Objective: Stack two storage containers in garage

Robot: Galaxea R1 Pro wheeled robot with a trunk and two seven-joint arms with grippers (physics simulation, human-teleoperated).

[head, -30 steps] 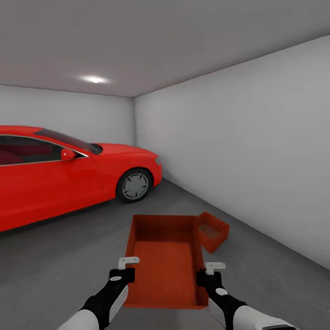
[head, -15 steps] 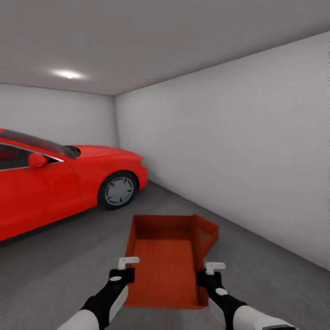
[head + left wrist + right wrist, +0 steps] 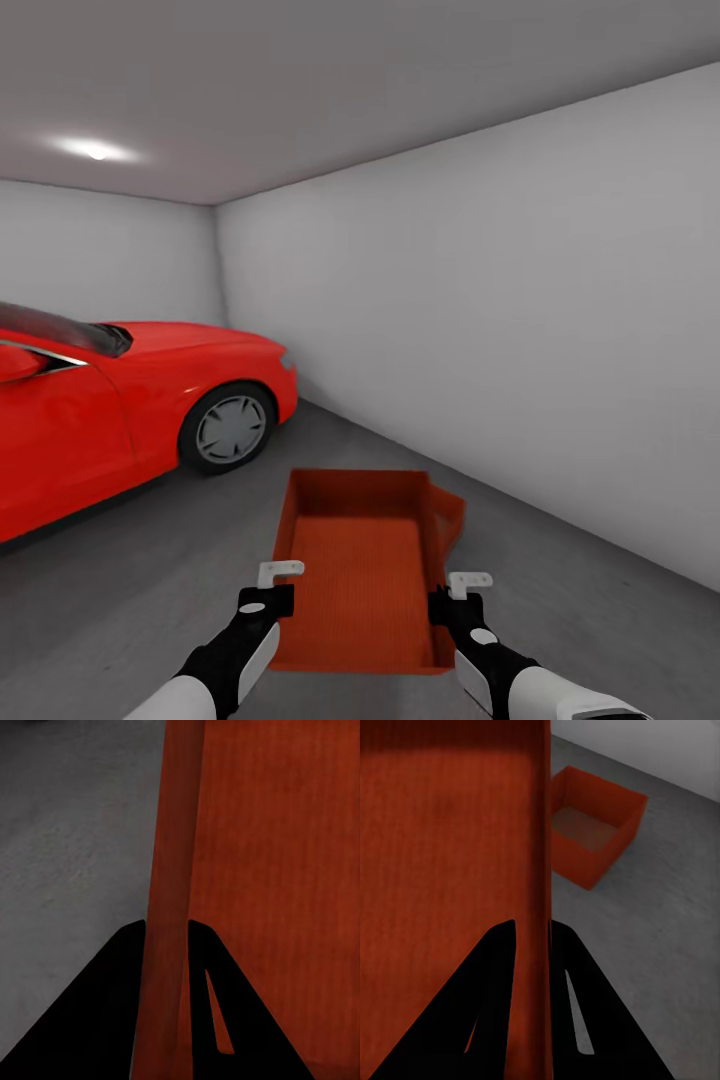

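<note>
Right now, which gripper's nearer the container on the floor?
Right. The right gripper clamps the carried container's wall beside the floor container; the left gripper holds the far wall.

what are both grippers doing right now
Left gripper: shut on the left wall of the orange-red ribbed plastic bin.
Right gripper: shut on the same bin's right wall.

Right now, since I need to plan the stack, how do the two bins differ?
The held bin is off the ground, each side wall pinched by the left gripper and right gripper; the far bin sits free on the floor. In the head view, the held bin mostly hides the far bin. Both are orange-red, ribbed, open-topped.
</note>
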